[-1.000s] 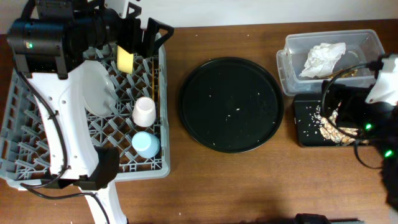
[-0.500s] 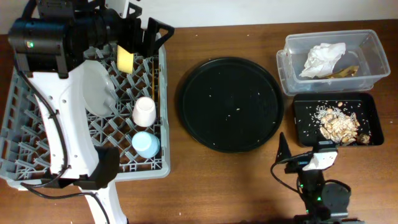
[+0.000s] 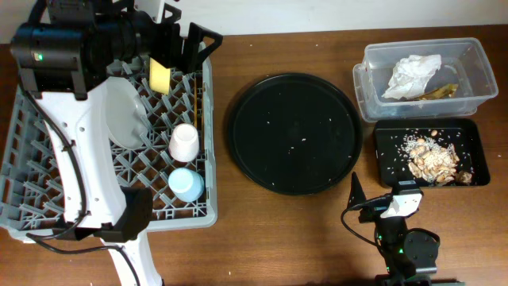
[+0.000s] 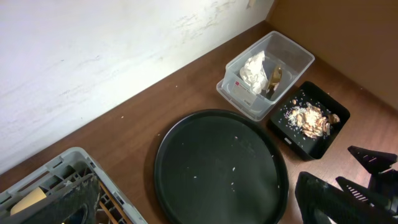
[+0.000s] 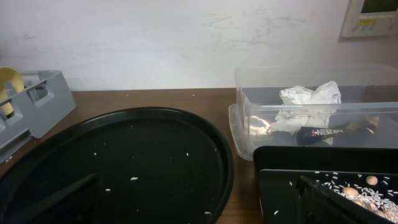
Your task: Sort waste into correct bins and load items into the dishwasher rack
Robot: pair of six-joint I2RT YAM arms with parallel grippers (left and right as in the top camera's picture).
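Everything looks sorted and the dishwasher rack (image 3: 20,159) loaded; parking seems all that's left, with the right gripper (image 5: 199,205) jaws spread and the left gripper (image 3: 189,46) jaws spread too.

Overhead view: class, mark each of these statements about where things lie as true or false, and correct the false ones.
1. The crumpled napkin lies in the clear tub. True.
2. The round black tray holds the pale pink cup. False: the cup stands in the grey rack, and the tray bears only small pale specks.
3. The beige crumbs lie in the rectangular black tray. True.
4. The light blue cup lies in the clear tub. False: it sits in the grey rack, next to the pale pink cup.
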